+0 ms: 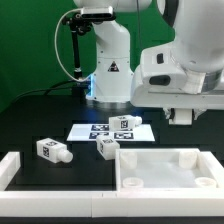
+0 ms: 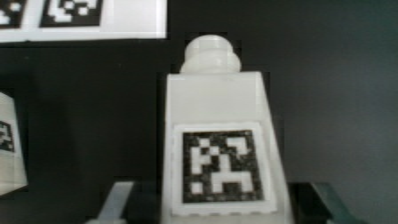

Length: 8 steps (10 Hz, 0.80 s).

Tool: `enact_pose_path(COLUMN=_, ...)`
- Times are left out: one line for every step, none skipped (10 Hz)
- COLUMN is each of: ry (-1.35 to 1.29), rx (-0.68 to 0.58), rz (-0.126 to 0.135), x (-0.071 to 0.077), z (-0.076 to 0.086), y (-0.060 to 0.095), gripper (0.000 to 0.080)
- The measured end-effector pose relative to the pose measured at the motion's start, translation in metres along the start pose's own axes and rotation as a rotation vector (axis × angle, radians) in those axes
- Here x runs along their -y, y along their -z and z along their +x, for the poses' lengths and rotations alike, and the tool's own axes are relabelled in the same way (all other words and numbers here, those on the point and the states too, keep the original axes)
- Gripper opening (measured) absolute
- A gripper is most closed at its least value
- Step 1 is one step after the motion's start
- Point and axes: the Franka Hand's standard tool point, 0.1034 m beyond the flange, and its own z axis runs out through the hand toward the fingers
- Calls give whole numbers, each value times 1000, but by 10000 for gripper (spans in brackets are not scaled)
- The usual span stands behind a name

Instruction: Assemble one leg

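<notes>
In the wrist view a white leg (image 2: pixel 217 130) with a black-and-white tag stands between my fingers (image 2: pixel 125 203), its threaded tip pointing away from the hand. My gripper (image 2: pixel 222 205) is shut on this leg. In the exterior view the gripper (image 1: pixel 180 114) hangs above the table on the right, behind the large white panel (image 1: pixel 200 158). Three more legs show there: one (image 1: pixel 52 150) on the left, one (image 1: pixel 108 147) in the middle, and one (image 1: pixel 122 125) on the marker board (image 1: pixel 90 131). Another leg (image 2: pixel 9 140) shows at the wrist view's edge.
A white raised rim (image 1: pixel 12 168) lies at the exterior view's front left. The robot base (image 1: pixel 108 70) stands at the back with a black cable beside it. The marker board also shows in the wrist view (image 2: pixel 80 18).
</notes>
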Motion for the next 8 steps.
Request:
enact_pose_path(ry=1, rx=-60, rz=7, x=1, z=5, y=-1, gripper=285)
enact_pose_path(ry=6, rx=-171, rz=17, x=4, z=20, y=-8, gripper=285)
enact_pose_path(ry=38, rx=-199, rz=32, x=-2, z=23, y=3, gripper=285)
enact_pose_path(ry=38, rx=-262, rz=56, x=-11, z=40, y=40, gripper=285)
enact_pose_path(ry=40, rx=-358, rz=64, x=-9, z=53, y=62, gripper=285)
enact_pose_path(ry=43, rx=-420, rz=66, x=-6, z=55, y=60, gripper=285)
enact_pose_path(ry=41, rx=-498, rz=68, x=-7, z=57, y=59, gripper=285)
enact_pose_path(ry=41, rx=-572, rz=70, x=-7, z=59, y=61, gripper=285)
